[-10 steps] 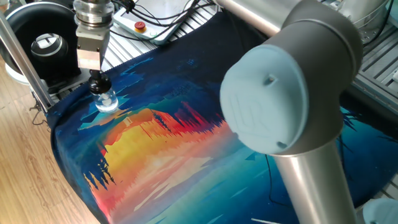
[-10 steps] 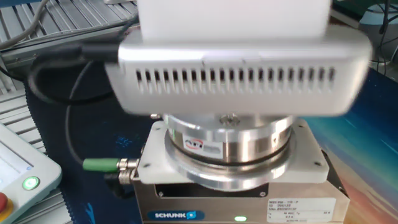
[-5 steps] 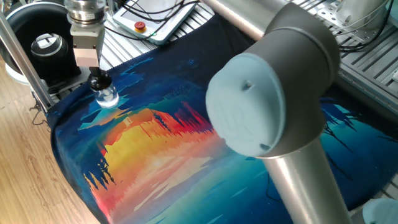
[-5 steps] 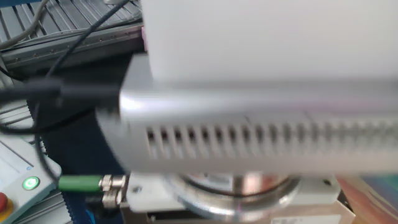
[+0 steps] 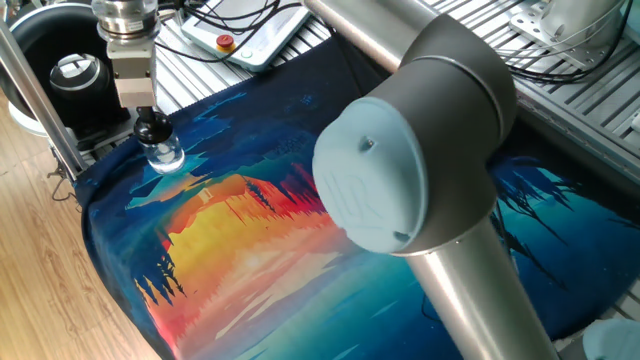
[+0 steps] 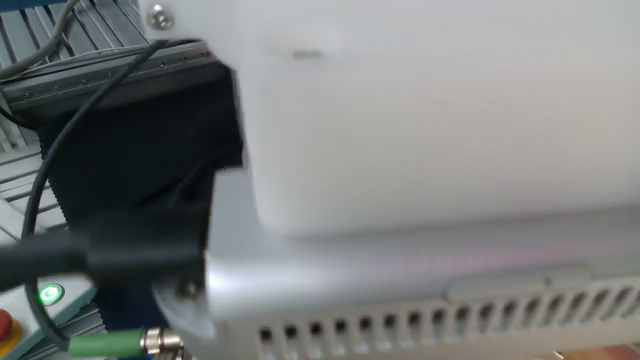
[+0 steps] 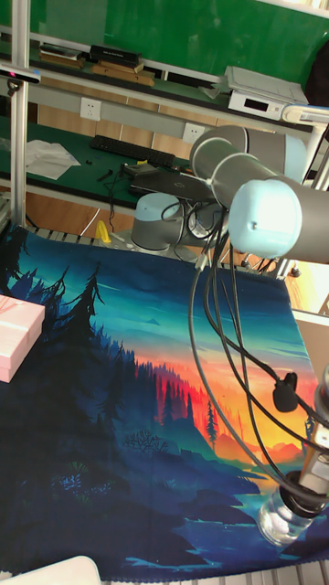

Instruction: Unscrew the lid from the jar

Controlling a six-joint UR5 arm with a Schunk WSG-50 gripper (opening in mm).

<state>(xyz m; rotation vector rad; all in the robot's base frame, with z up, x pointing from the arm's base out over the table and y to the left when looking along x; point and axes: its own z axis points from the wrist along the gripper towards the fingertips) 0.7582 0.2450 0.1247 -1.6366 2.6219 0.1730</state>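
Note:
The small clear glass jar (image 5: 166, 157) hangs above the far left corner of the painted mat (image 5: 260, 230), with its black lid (image 5: 151, 130) on top. My gripper (image 5: 149, 124) comes down from above and is shut on the lid. In the tall fixed view the jar (image 7: 281, 523) hangs at the bottom right edge of the mat, and the black lid shows between the gripper (image 7: 302, 498) and the glass. The other fixed view shows only the arm's housing up close.
A large black ring device with a silver centre (image 5: 75, 70) and a metal frame post (image 5: 30, 85) stand just left of the jar. A pendant with a red button (image 5: 226, 42) lies behind. A pink gift box (image 7: 16, 336) rests on the mat's left edge. Cables (image 7: 219, 366) hang over the mat.
The arm has swung left. The gripper, the lid and the jar have shifted slightly left and back. In the other fixed view the housing has come closer and fills more of the picture.

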